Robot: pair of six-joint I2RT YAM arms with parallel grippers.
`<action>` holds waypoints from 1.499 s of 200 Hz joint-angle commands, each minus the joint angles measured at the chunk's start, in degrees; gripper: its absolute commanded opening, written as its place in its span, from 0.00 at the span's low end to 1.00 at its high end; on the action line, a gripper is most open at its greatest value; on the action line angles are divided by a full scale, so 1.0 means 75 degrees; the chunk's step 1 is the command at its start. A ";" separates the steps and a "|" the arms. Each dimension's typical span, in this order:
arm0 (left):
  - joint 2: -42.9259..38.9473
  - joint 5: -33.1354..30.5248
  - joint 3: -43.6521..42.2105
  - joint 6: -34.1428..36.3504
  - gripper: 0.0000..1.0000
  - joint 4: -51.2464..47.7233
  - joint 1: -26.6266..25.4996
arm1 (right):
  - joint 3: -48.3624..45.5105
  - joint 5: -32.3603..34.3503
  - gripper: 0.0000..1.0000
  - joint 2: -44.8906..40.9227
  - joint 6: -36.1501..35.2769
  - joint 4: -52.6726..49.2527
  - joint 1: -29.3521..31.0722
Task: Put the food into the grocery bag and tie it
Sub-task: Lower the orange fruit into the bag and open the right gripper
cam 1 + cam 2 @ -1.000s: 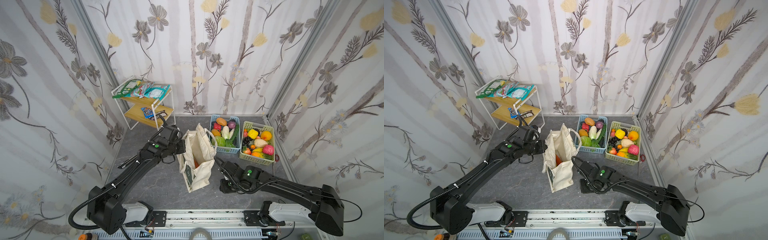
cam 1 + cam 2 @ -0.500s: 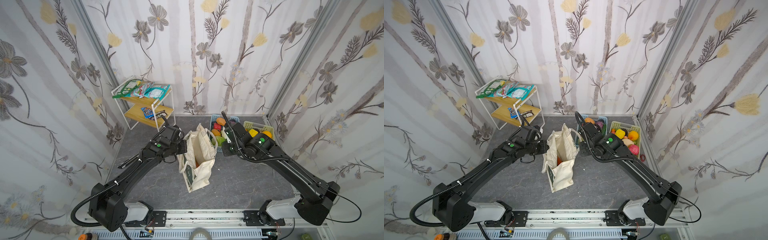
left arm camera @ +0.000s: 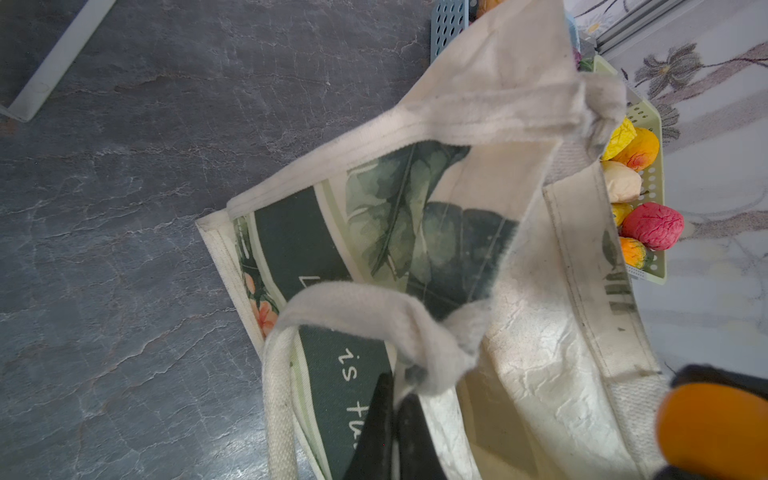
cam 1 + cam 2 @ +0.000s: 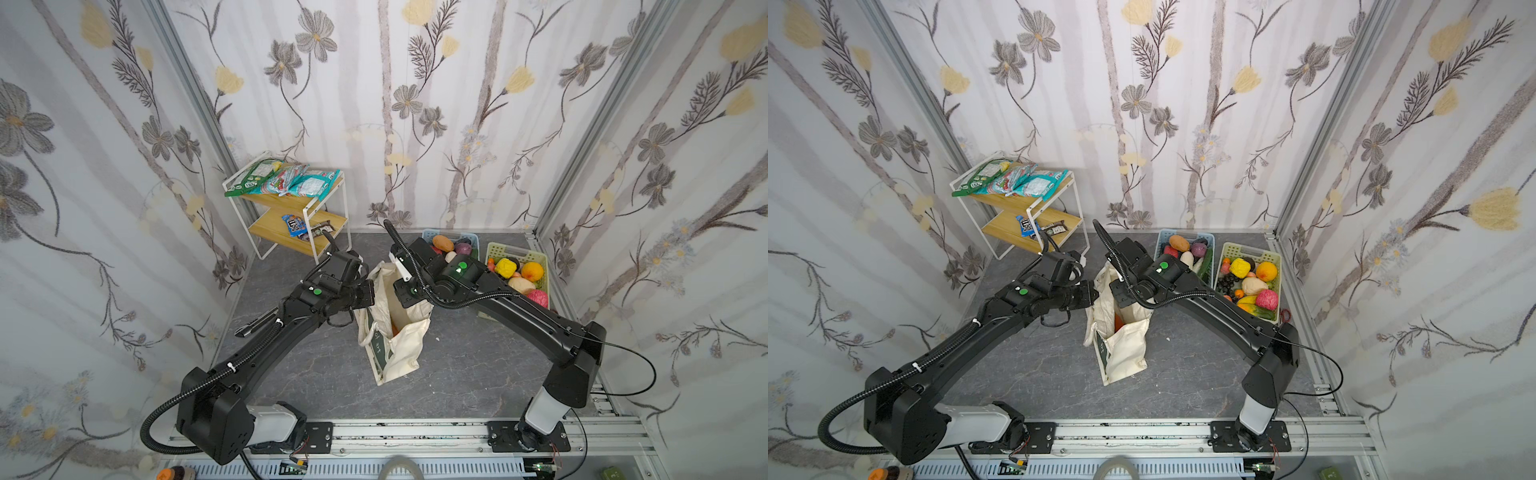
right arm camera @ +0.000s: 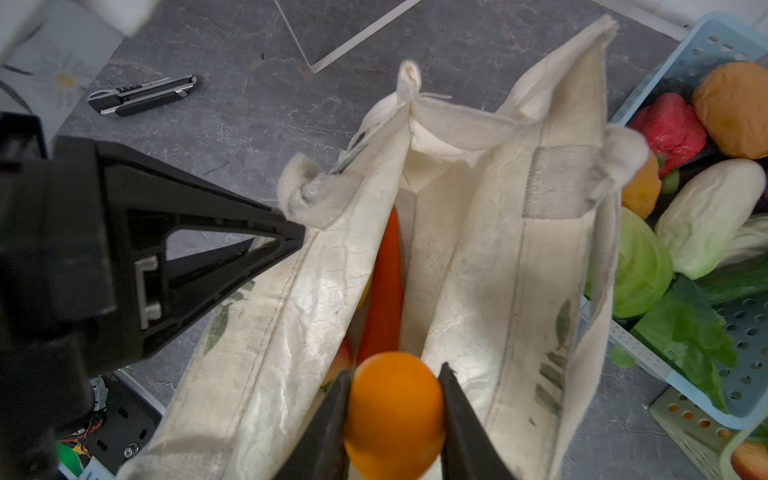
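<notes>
Right wrist: right gripper (image 5: 395, 370) pinches orange fruit (image 5: 394, 417) above grocery bag (image 5: 469, 266).

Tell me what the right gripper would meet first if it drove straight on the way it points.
Holding the orange fruit, the right gripper points into the open grocery bag. First in line looks like the orange carrot lying inside, though depth is hard to judge.

Black arms (image 4: 266, 345), green indicator dots (image 4: 316, 291), ribbed cables (image 4: 457, 304), seemingly pale-grey bases (image 4: 272, 424).
</notes>
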 commanded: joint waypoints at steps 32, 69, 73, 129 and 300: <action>-0.0207 -0.0173 0.0023 -0.0048 0.00 -0.0120 -0.0010 | -0.0782 -0.1099 0.34 0.0304 -0.0217 0.1126 0.0088; -0.0318 -0.0196 0.0039 -0.0036 0.00 -0.0154 -0.0010 | -0.1362 -0.1475 0.35 0.0481 -0.0235 0.1519 0.0067; -0.0331 -0.0202 0.0052 -0.0037 0.00 -0.0156 -0.0005 | -0.1410 -0.1501 0.35 0.0494 -0.0225 0.1550 0.0062; -0.0385 -0.0160 0.0161 -0.0085 0.00 -0.0179 -0.0011 | -0.2020 -0.1872 0.35 0.0744 -0.0188 0.1946 -0.0017; -0.0585 -0.0161 0.0047 0.0033 0.00 -0.0144 0.0001 | -0.2382 -0.2120 0.71 0.0043 0.0027 0.2362 -0.0741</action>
